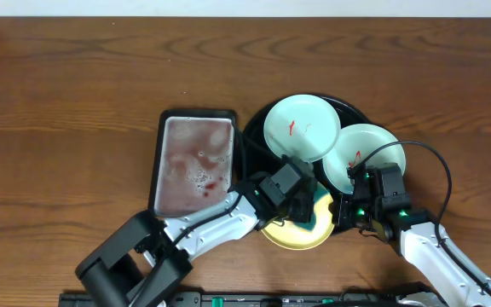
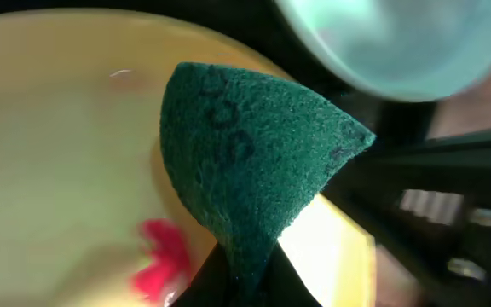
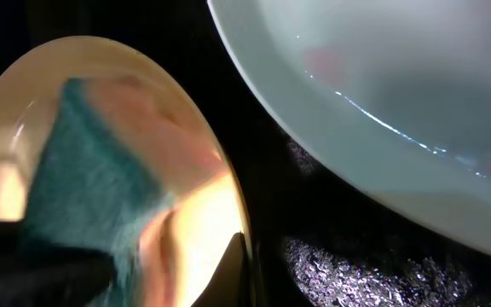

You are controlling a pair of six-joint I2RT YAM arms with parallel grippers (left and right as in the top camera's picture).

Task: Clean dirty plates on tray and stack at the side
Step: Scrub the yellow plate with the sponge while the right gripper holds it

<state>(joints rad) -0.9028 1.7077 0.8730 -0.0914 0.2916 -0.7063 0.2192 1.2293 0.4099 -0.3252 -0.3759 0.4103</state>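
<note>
The pale yellow plate (image 1: 290,237) sits at the front edge of the black tray (image 1: 256,136). My left gripper (image 1: 305,209) is shut on a teal sponge (image 2: 245,153) and presses it on the yellow plate (image 2: 58,170), next to a red sauce smear (image 2: 164,251). My right gripper (image 1: 348,217) is shut on the yellow plate's right rim (image 3: 241,256). Two mint-green plates with red smears lie on the tray, one at the back (image 1: 302,128) and one at the right (image 1: 366,158). The right one fills the top of the right wrist view (image 3: 382,77).
A rectangular grey metal tray (image 1: 196,162) holding pinkish water stands just left of the black tray. Bare wooden table (image 1: 66,128) lies to the left and far right. The right arm's cable (image 1: 437,166) loops over the table at the right.
</note>
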